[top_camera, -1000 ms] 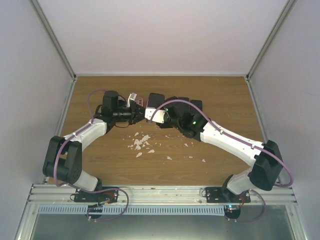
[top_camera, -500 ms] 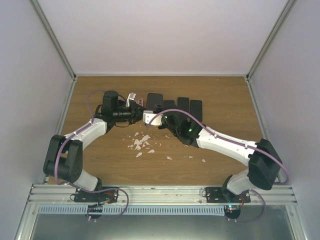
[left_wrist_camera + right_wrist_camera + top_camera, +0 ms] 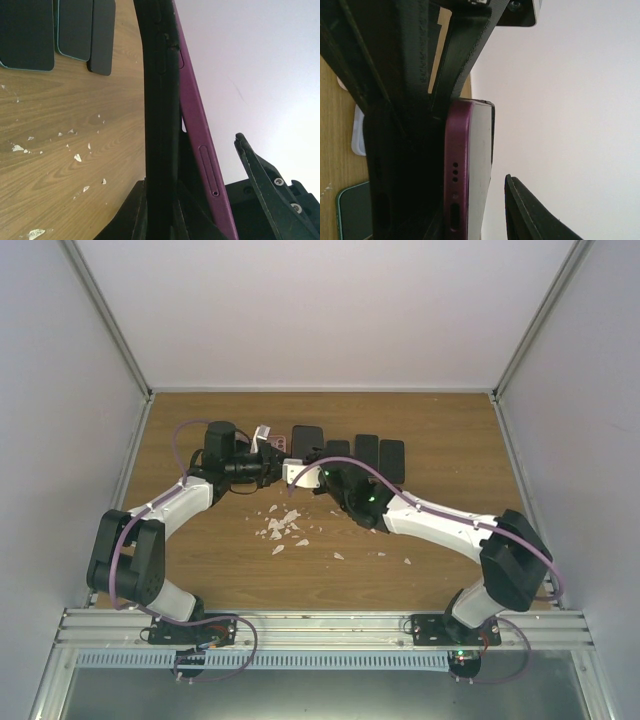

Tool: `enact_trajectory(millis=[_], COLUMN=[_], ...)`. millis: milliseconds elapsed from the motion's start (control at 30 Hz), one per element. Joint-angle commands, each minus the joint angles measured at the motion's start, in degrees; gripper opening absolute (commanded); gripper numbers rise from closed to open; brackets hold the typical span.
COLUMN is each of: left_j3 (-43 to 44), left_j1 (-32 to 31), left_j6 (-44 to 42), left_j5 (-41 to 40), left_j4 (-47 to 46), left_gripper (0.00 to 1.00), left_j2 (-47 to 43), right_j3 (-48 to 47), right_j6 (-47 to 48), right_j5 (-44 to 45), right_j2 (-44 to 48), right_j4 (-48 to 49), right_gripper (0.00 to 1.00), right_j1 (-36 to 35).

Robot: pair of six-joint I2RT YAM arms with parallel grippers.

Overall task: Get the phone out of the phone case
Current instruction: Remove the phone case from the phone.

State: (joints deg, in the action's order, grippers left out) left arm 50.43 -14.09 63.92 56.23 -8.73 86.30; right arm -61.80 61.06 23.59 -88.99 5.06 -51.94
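Note:
My left gripper (image 3: pixel 272 464) (image 3: pixel 161 189) is shut on the long edge of the black phone case (image 3: pixel 160 100), holding it on edge above the table. The purple phone (image 3: pixel 200 135) leans away from the case at its near end. In the right wrist view the phone (image 3: pixel 457 170) shows its bottom edge with port and speaker holes, its pale face turned right, the case (image 3: pixel 395 170) dark beside it. My right gripper (image 3: pixel 293 472) (image 3: pixel 475 215) straddles that end. Its visible fingertip (image 3: pixel 525 212) stands a small gap off the phone's face; the other finger is hidden.
Several dark phones (image 3: pixel 366 450) lie flat in a row on the wooden table (image 3: pixel 200 540) just behind the grippers, also seen as dark phones (image 3: pixel 75 27) in the left wrist view. White fragments (image 3: pixel 283 528) are scattered in front. White walls enclose the table.
My right arm has shifted slightly, its gripper still beside the left one, and its jaws have narrowed around the phone's end. The left arm has stayed put.

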Motion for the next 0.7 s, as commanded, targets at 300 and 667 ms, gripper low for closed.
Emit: enact_trajectory(millis=[300,667], left_j3=[-1.2,-0.7], left_j1=[-0.2,3.2], left_j6=[-3.8,-4.7], left_j5=[1.3,-5.0], left_j4=[-1.4,3.5], left_gripper=[0.00,0.00], left_j2=[-4.7,-3.9], right_j3=[-1.5,-3.3], right_j6=[0.2,-3.5], right_j5=[0.4,-1.3], right_j2=[-0.4,3.6], right_j4=[3.0,-3.4], right_gripper=[0.01,0.00], right_j1=[2.3,-1.7])
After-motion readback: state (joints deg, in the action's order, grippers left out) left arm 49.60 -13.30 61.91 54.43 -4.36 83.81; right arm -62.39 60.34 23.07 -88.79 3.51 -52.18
